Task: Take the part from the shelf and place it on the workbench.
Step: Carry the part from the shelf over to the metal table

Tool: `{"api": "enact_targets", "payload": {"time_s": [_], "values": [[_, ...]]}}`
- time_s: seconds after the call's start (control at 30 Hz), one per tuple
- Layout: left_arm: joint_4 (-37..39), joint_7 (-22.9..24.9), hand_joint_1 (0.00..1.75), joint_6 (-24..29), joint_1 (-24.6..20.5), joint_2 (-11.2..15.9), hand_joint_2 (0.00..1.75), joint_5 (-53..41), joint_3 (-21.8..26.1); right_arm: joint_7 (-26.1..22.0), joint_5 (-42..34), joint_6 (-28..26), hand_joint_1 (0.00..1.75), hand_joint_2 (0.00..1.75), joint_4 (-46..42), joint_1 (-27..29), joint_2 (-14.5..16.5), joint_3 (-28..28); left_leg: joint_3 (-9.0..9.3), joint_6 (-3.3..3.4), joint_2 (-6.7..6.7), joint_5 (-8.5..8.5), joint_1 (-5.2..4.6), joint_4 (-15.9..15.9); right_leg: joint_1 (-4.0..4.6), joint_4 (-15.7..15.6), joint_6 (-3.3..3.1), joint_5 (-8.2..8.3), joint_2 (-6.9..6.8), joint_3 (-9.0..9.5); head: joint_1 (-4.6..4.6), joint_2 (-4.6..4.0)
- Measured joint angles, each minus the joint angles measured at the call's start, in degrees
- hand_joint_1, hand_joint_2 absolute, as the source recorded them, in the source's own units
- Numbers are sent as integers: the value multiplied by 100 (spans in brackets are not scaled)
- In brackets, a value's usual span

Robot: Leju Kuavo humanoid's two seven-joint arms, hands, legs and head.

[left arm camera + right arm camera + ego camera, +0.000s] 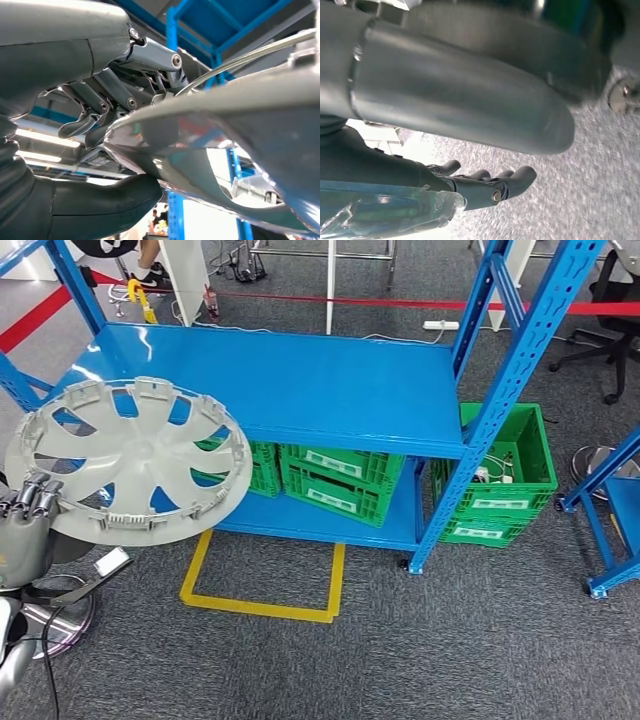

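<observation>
**A:** Any writing you could actually read in there?

**B:** Nah. The green crates (pixel 343 483) had white labels on the front, but the print was way too small to make out. No brand visible on the part either.

**A:** So what was the left hand (pixel 29 525) doing?

**B:** It was clamped on the rim of the wheel cover (pixel 128 460), down at the near-left edge. From the left wrist view the dark fingers (pixel 113 97) sat on one side of the rim and the thick grey thumb (pixel 124 192) pressed the other side, so a proper pinch grip. The cover was a pale grey spoked disc, held up in the air and tilted, in front of the left end of the blue shelf (pixel 302 390), not resting on it.

**A:** And the right hand (pixel 486 182)?

**B:** Hanging over the grey carpet (pixel 606 175), fingers stretched out loosely side by side, holding nothing that I could see.

**A:** What else was around?

**B:** A yellow tape outline (pixel 260 602) on the floor just in front of the shelf. Crates on the bottom level, plus two more green crates stacked beside the right-hand post. Farther back, red tape (pixel 423 303) ran across the floor.
</observation>
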Motion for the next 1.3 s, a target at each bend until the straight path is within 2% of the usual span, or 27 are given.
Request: {"api": "enact_targets", "payload": {"time_s": [0.03,0.07,0.1,0.17,0.2,0.23,0.27,0.33,0.4,0.5,0.53,0.57,0.6,0.63,0.7,0.73,0.77,0.83,0.87,0.93,1.0,1.07,1.1,1.13,1.2,1.27,1.3], "values": [[0,-14,175,0,4,-32,175,0,24,0,13,-14,0,0,0,6,6,8,-85,-49,1,-120,21,300,-20,23,19,17,-21,-52,2,0],[0,-30,175,0,8,-62,175,0,44,0,25,-26,0,0,0,11,9,14,-93,-100,4,-130,46,438,-47,60,39,27,-45,-104,-1,0],[-1,-46,175,0,13,-86,175,0,64,0,42,-43,0,0,-1,14,11,19,5,-153,14,-29,77,351,-81,111,64,24,-76,-154,0,0],[-3,-104,175,0,15,-138,175,0,123,0,92,-92,0,0,-3,17,6,39,420,-302,171,274,145,-287,-128,257,151,-25,-143,-250,-10,0],[-10,-136,175,0,5,-163,175,0,156,-1,119,-121,0,0,-4,20,3,55,592,-329,269,372,156,-577,-132,345,205,-64,-181,-313,-41,0],[-19,-164,175,1,2,-192,175,0,192,-1,140,-143,0,0,-5,26,-3,72,686,-300,345,387,163,-767,-112,426,249,-102,-217,-346,-54,0],[-29,-186,175,2,3,-216,175,0,224,-2,154,-160,0,0,-7,30,-8,87,694,-228,377,349,156,-817,-85,488,277,-130,-256,-376,-62,1],[-45,-208,175,4,22,-248,175,0,273,0,165,-172,0,0,-8,34,-5,108,622,-14,254,321,157,-795,-77,550,304,-165,-325,-390,-37,1],[-57,-221,175,4,32,-258,175,0,311,-1,167,-174,0,0,-8,32,-2,119,576,92,141,347,153,-786,-105,742,348,-329,-248,-482,-21,0],[-66,-242,175,4,37,-265,175,0,365,-22,166,-174,0,0,-8,28,2,125,510,183,-30,400,127,-792,-122,1746,374,-878,-61,-917,-5,0],[-66,-256,175,4,41,-268,175,0,383,-27,165,-174,0,0,-8,28,2,125,492,201,-94,413,110,-792,-119,2063,359,-991,-46,-1058,-4,0],[-67,-282,175,4,44,-267,175,0,402,-26,163,-173,0,0,-8,29,2,125,481,214,-159,423,90,-792,-114,2211,330,-999,-35,-1123,-4,0],[-72,-319,175,4,47,-260,175,0,423,-26,162,-168,0,0,-8,31,2,125,475,224,-233,433,71,-792,-105,2140,285,-894,-14,-1083,-5,0],[-87,-363,175,4,50,-243,175,0,448,-23,160,-162,0,0,-8,32,2,124,474,229,-306,443,53,-792,-91,1861,227,-703,34,-945,-4,0],[-148,-491,175,4,46,-201,175,0,525,-16,158,-144,0,0,-8,36,-2,124,461,223,-440,469,36,-793,-71,1100,96,-341,296,-577,-12,0],[-184,-573,175,5,42,-185,175,0,576,-16,157,-139,0,0,-8,41,-4,124,440,203,-502,491,42,-793,-63,830,58,-254,413,-443,-9,0],[-220,-667,175,5,39,-176,175,0,634,-19,156,-136,0,0,-8,43,-6,125,410,171,-561,518,56,-796,-58,687,43,-227,484,-377,-11,0],[-292,-854,175,5,48,-159,175,1,764,-24,156,-130,0,0,-8,38,-5,125,358,78,-688,588,85,-824,-47,603,73,-208,404,-349,-2,0],[-332,-951,175,5,63,-153,175,1,839,-10,156,-126,0,0,-8,34,-5,124,337,41,-672,595,83,-828,-58,558,88,-175,333,-341,-8,0],[-417,-1183,175,6,71,-151,175,2,1006,49,156,-116,0,0,-8,36,-3,123,225,-14,-434,410,49,-610,-88,447,84,-98,185,-317,-37,0],[-495,-1382,175,7,64,-186,175,2,1142,94,156,-101,0,0,-8,46,-2,123,-33,-60,-150,29,32,6,-85,413,63,-63,27,-329,-63,0],[-550,-1515,175,7,66,-237,175,2,1238,94,155,-90,0,0,-8,56,0,121,-198,-101,-70,-166,38,499,-76,418,63,-52,-142,-358,-64,0],[-575,-1593,175,7,68,-262,175,2,1290,94,155,-90,0,0,-8,59,0,121,-147,-117,-51,-118,45,485,-76,423,66,-47,-226,-370,-63,0],[-602,-1683,175,7,70,-287,175,2,1347,94,154,-88,0,0,-8,57,0,121,9,-132,-16,10,53,271,-78,432,73,-44,-304,-382,-64,0],[-666,-1847,175,7,64,-338,175,2,1466,94,144,-84,0,0,-8,48,-1,121,465,-146,192,279,55,-451,-61,479,114,-56,-443,-410,-69,0],[-723,-1925,175,7,55,-394,175,2,1553,94,133,-81,0,0,-9,39,-5,121,693,-54,319,379,37,-879,-25,523,171,-80,-557,-431,-65,0],[-741,-1937,175,7,51,-420,175,2,1581,94,131,-82,0,0,-10,35,-7,121,684,15,289,379,21,-908,-11,527,196,-86,-610,-432,-65,0]]}}
